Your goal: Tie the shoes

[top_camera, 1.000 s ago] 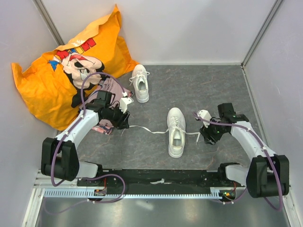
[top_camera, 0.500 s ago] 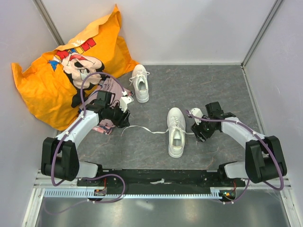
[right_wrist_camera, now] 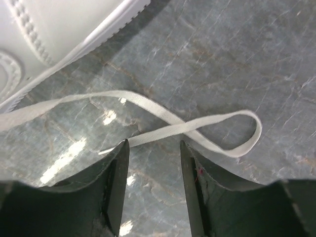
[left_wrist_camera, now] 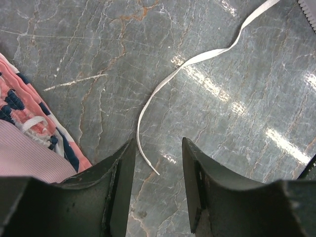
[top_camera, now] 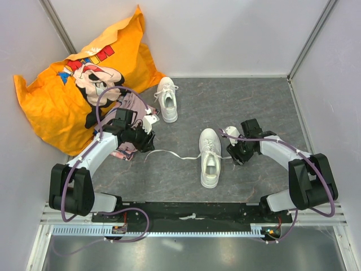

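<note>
Two shoes (top_camera: 210,158) on grey veined tabletop (top_camera: 254,107)

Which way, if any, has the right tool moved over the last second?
Yes: the right tool slid left, closer to the near white shoe, which lies unmoved.

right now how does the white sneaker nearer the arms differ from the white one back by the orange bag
The near white low-top sneaker lies mid-table; the far white low-top sneaker sits back beside the orange printed bag. The near sneaker's long white laces trail out flat over the grey table to both sides; the far sneaker's stay bunched close to it. Both are all white and upright on their soles.
</note>
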